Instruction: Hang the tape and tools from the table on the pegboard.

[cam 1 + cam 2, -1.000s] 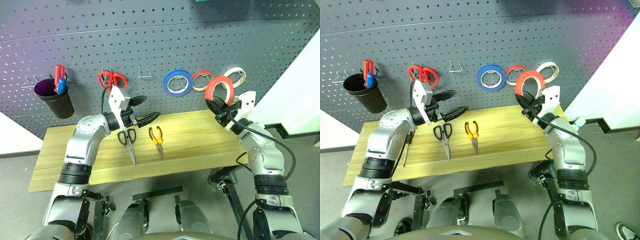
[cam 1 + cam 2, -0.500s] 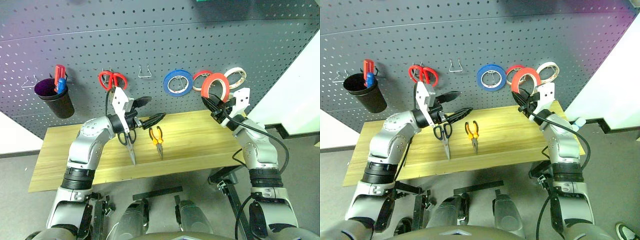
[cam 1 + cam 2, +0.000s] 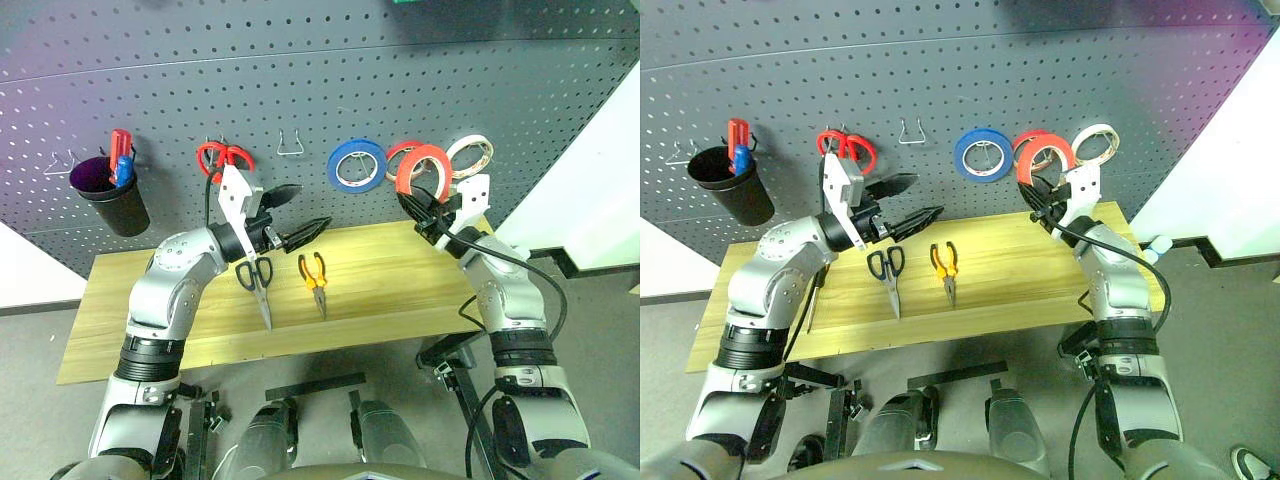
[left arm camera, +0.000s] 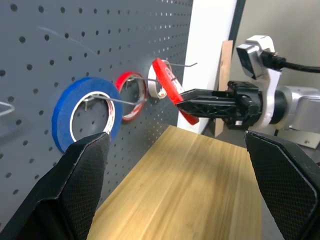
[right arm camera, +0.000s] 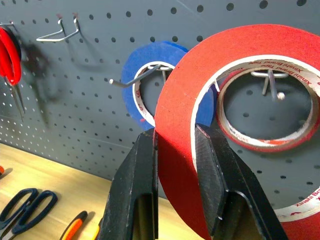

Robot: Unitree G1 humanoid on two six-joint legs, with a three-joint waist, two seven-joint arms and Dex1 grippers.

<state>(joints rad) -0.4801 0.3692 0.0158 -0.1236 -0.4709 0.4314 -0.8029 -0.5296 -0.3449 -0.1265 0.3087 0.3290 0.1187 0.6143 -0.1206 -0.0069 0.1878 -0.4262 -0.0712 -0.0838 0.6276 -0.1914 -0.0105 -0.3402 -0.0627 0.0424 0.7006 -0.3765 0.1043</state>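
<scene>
The wide orange-red tape ring [image 3: 423, 171] is pinched by the right pincer [image 3: 418, 207] at the dark grey perforated pegboard [image 3: 300, 80]; the left pincer [image 3: 300, 215] is spread empty.

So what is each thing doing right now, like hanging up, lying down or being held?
Orange-red tape: held up at the pegboard, not yet hung.
Right gripper: shut on the orange-red tape.
Left gripper: open, holding nothing.
Dark-handled scissors: lying on the table.
Pliers: lying on the table.
Blue tape: hanging on a hook.
Red-handled scissors: hanging.
Black cup: hanging on the pegboard.
</scene>
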